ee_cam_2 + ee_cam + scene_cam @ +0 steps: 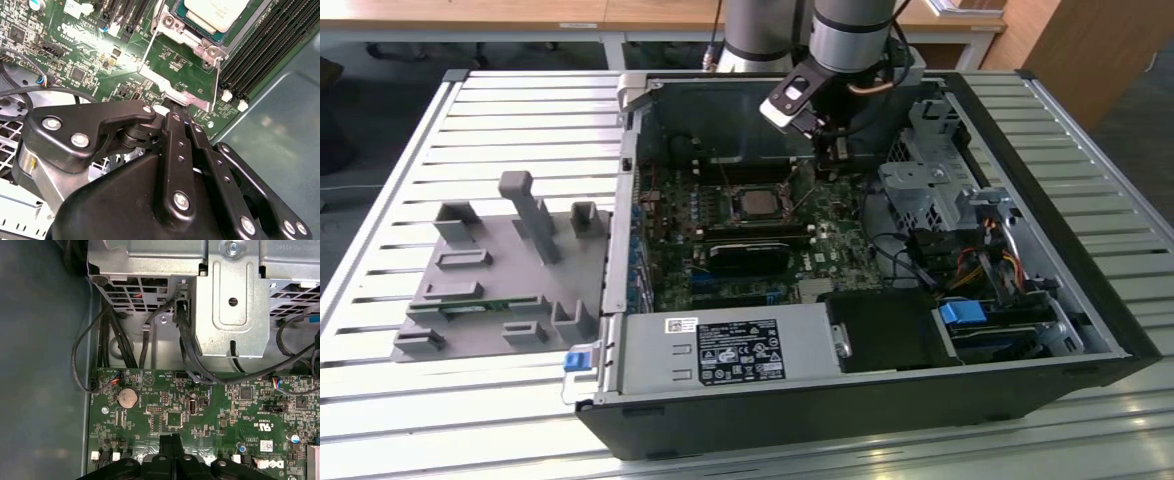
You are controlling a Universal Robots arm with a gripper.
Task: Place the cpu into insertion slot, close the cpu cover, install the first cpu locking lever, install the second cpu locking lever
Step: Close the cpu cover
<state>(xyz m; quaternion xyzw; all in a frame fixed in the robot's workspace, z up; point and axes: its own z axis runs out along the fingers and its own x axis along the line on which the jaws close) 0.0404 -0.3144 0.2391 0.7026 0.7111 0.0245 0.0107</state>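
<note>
Sits clamped shut, tip against tip, at the gripper (pixel 171 111), right at a bright metal tab (pixel 176 93); hard to say whether pinching it or merely touching. Past that, finds the cpu (pixel 216 10) seated in the insertion slot (pixel 181 15), with the cpu cover (pixel 192 41) raised beside it. Risks slipping off the raised cover's edge and gouging the motherboard (pixel 75 55).

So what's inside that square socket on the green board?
The cpu lies in the insertion slot, its silver-grey top showing. Whatever is under the chip is covered by it. The hand is low over the board beside the slot.
</note>
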